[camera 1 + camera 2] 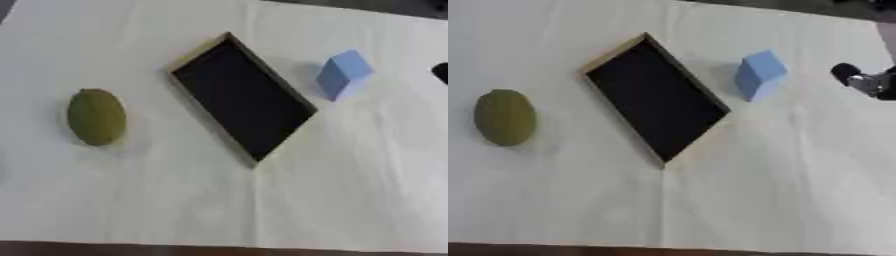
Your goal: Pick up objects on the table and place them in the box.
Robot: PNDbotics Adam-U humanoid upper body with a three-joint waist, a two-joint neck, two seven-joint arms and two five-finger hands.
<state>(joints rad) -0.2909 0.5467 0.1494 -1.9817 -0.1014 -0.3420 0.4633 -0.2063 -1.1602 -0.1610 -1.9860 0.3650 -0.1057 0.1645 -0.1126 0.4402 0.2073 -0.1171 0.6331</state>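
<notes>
Cloth [219, 210], pale and creased, covered the table. At its centre lay the box [242, 96], a shallow black tray with a light rim, set askew and holding nothing. An olive-green oval object [96, 116] rested at nine o'clock of the box, well apart. A light blue block [343, 74] stood near the box at two o'clock. The right hand [866, 81] showed only at the three o'clock edge of the right eye view; whether its fingers were apart or together could not be told.

Right hand [866, 81] at right edge; open cloth lies between it and the blue block [759, 73]. Beyond the block, the box [656, 97] obstructs passage toward the olive oval object [505, 117].
</notes>
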